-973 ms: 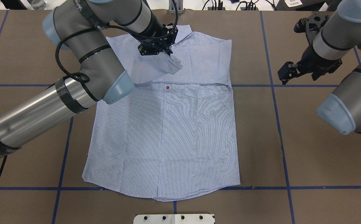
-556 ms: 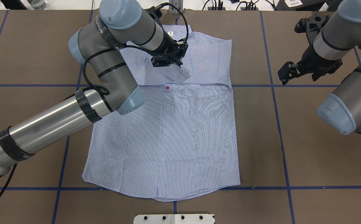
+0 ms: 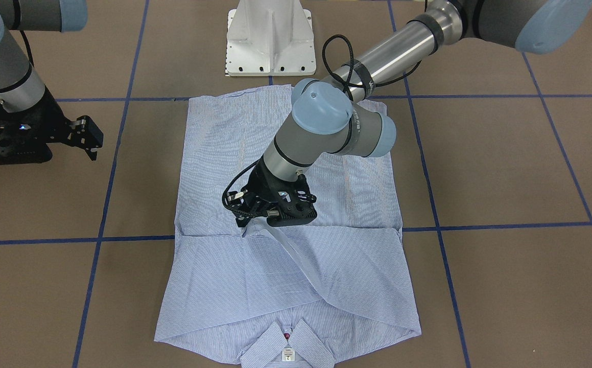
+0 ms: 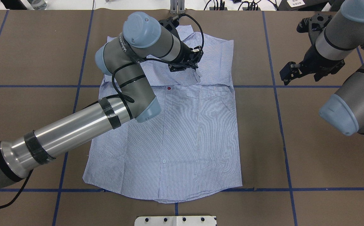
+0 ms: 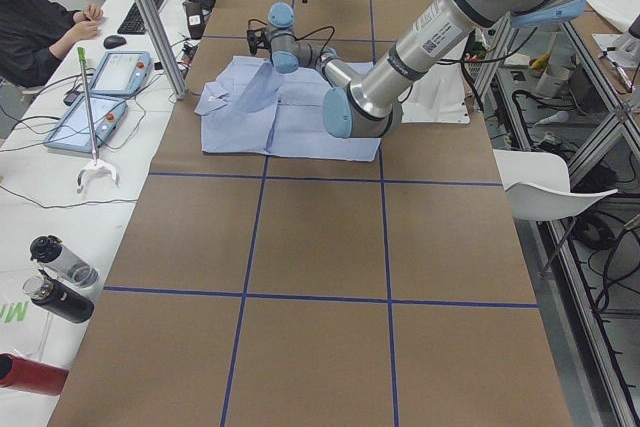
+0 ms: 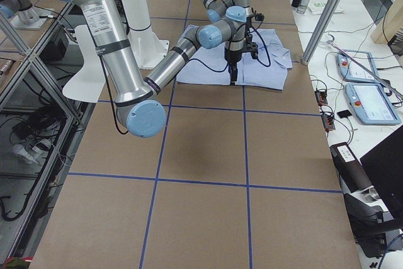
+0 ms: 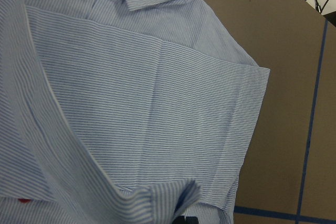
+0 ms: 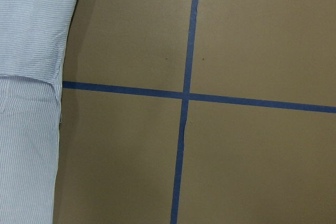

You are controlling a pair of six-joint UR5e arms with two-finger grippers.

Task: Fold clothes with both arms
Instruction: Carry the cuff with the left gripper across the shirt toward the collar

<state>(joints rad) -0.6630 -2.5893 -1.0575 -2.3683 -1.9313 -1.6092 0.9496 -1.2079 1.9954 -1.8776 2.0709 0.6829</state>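
The light blue striped shirt (image 4: 182, 131) lies flat, front up, collar (image 3: 288, 340) at the far end from the robot's base. One sleeve is folded across the chest. My left gripper (image 4: 190, 67) hovers over the upper chest and is shut on the other sleeve's cuff (image 7: 173, 198), which trails from it as a raised fold (image 3: 301, 260). A dark red button (image 4: 169, 88) and the chest pocket (image 4: 207, 92) show just below the fold line. My right gripper (image 4: 290, 73) hangs open over bare table to the right of the shirt, touching no fabric.
The white pedestal base (image 3: 270, 38) stands at the robot's edge of the table. Blue tape lines (image 8: 186, 95) grid the brown tabletop. Beyond the far side, a person (image 5: 35, 27) sits at a bench with control tablets (image 5: 100, 97) and bottles (image 5: 60, 277).
My left gripper has carried the sleeve cuff to the right across the upper chest, and its arm has swung over the shirt. The right arm has not moved.
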